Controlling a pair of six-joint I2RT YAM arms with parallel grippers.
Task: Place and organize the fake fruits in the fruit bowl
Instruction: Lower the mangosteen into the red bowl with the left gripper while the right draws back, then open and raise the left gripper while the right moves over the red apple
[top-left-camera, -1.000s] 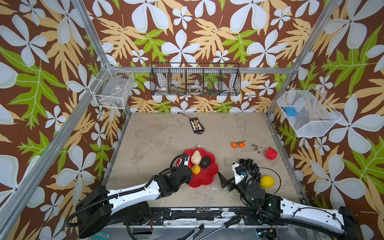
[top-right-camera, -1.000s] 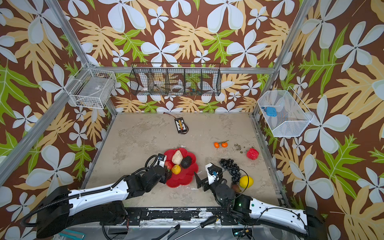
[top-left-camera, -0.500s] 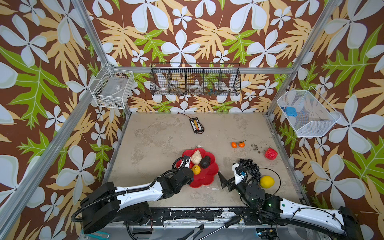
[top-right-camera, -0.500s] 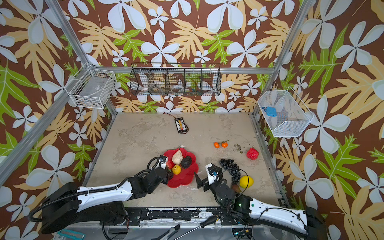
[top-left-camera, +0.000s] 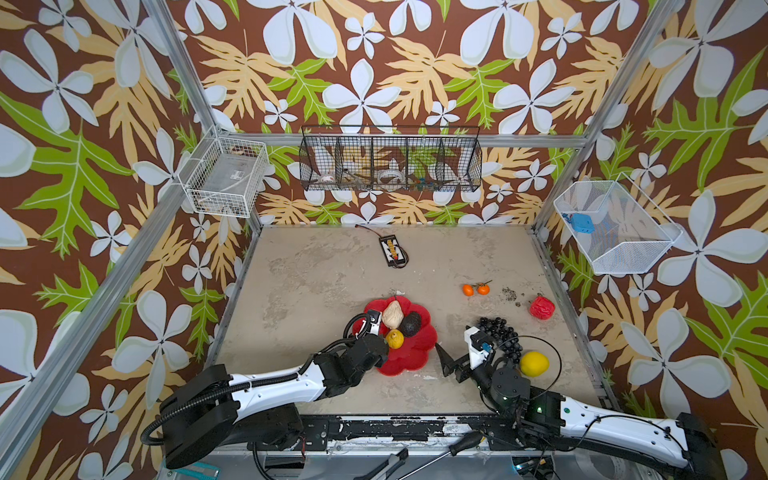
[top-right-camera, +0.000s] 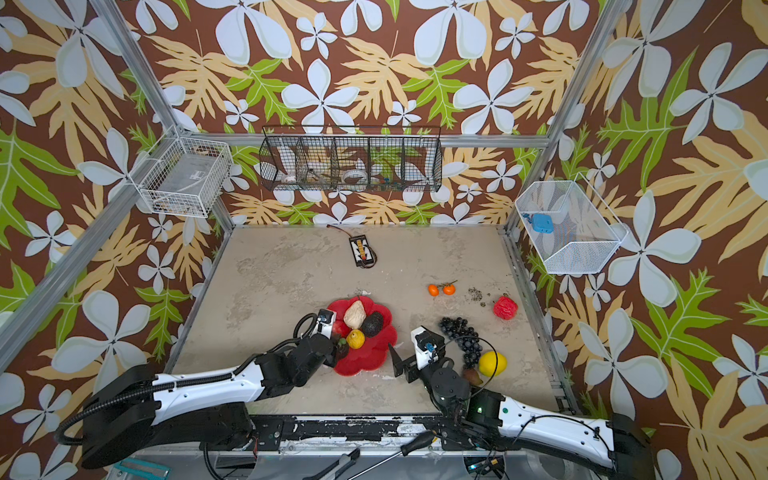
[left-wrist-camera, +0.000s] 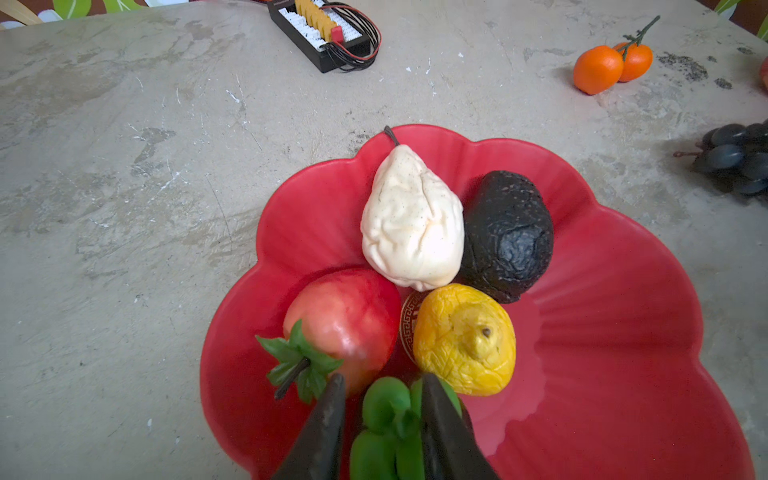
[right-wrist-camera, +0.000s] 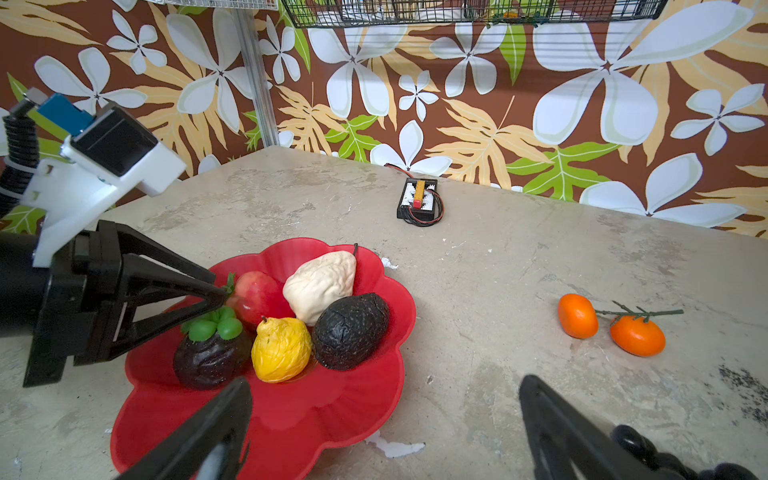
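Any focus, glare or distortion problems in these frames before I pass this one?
In both top views the light is even, shadows are faint and all is sharp. In the left wrist view the left gripper is soft while the pear is crisp; a pale sheen sits on the red bowl, and the table bows at its far edge. In the right wrist view the right gripper is sharp.

I see the red flower-shaped bowl flat on the bench, low in the middle of both top views. Bunched in it: beige pear, dark avocado, wrinkly yellow fruit, red apple, dark green-topped fruit. Right of it lie grapes, lemon, red strawberry, two oranges.
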